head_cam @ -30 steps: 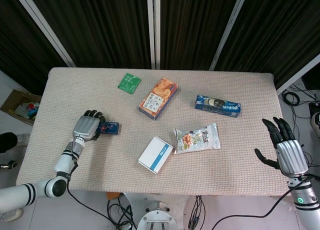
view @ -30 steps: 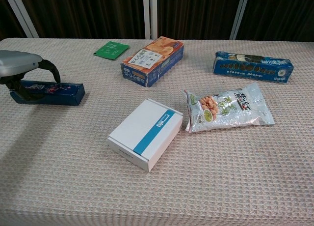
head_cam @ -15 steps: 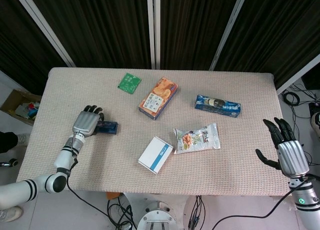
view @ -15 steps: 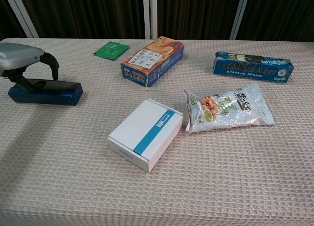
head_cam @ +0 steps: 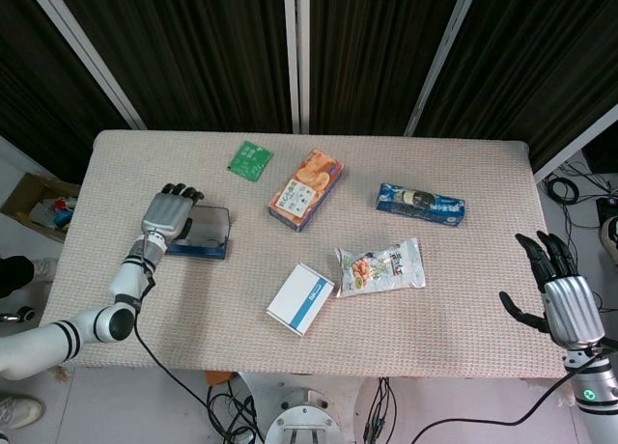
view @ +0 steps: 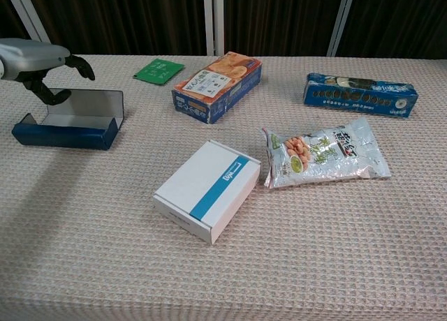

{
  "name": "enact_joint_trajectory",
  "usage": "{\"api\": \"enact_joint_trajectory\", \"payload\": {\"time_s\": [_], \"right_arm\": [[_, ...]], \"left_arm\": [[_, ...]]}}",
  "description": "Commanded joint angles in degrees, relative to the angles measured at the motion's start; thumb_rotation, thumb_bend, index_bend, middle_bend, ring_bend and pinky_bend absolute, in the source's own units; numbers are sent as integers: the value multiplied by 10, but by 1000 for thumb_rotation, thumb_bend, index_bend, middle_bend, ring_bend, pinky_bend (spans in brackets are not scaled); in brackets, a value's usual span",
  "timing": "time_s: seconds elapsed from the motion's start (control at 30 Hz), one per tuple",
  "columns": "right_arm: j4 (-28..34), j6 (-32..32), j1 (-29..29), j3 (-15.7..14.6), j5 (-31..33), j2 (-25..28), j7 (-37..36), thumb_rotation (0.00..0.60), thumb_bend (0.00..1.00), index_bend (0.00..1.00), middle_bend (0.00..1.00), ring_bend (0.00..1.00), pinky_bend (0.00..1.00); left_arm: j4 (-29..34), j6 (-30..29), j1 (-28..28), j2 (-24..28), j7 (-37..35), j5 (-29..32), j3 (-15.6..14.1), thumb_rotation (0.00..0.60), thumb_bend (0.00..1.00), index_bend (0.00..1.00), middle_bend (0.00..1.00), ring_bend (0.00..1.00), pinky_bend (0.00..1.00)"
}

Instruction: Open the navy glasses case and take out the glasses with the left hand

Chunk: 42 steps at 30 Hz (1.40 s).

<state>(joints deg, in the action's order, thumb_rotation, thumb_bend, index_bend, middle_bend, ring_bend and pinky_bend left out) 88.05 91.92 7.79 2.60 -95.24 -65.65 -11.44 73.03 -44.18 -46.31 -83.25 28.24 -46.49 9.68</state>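
The navy glasses case (head_cam: pixel 198 249) (view: pixel 64 134) lies near the table's left edge with its lid (view: pixel 87 106) standing up, showing a pale lining. My left hand (head_cam: pixel 166 215) (view: pixel 31 59) is at the lid's left end, fingers arched over its top edge and the thumb against its inner face. No glasses can be made out; in the chest view the case's front wall hides the inside. My right hand (head_cam: pixel 563 301) hangs open off the table's front right corner, holding nothing, and shows only in the head view.
A green packet (head_cam: pixel 250 159), an orange box (head_cam: pixel 305 188) and a blue biscuit pack (head_cam: pixel 420 204) lie along the back. A snack bag (head_cam: pixel 381 266) and a white box with a blue stripe (head_cam: pixel 300 298) sit mid-table, right of the case.
The case has gone from closed to open: my left hand rose and moved back, swinging the lid upright. The right hand stayed almost still.
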Motion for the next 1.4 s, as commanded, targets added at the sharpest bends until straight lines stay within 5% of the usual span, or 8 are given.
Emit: {"api": "enact_joint_trajectory", "payload": {"time_s": [0.03,0.23,0.3,0.4,0.6,0.93,1.4], "right_arm": [[-2,2,-2,1,0,0,-2,600,233,19,144,0,23],[-10,1,0,1,-3,-4,-8,600,233,19,144,0,24],[-12,-4,3,1,-4,-5,-9,600,233,19,144,0,25],[-14,-11,8,2,-5,-5,-8,600,233,19,144,0,27],[-12,-22,15,3,-6,-8,-2,600,233,19,144,0,27],[2,-22,15,2,-7,-3,12,600,233,18,144,0,27],[1,-12,5,1,0,-4,11,600,233,19,144,0,29]], "left_arm": [[-40,0,-16,-16,16,44,10,600,543,171,138,98,127],[8,-56,20,18,-11,82,21,579,531,185,138,98,127],[54,-88,51,44,-31,76,13,483,530,211,138,99,127],[100,-118,89,69,-47,63,-8,251,526,237,164,131,129],[129,-140,143,76,-86,39,-44,105,521,238,233,219,135],[86,-121,144,44,-79,46,-44,91,522,238,247,220,141],[104,-53,92,21,-109,-2,-5,93,523,244,300,219,141]]}}
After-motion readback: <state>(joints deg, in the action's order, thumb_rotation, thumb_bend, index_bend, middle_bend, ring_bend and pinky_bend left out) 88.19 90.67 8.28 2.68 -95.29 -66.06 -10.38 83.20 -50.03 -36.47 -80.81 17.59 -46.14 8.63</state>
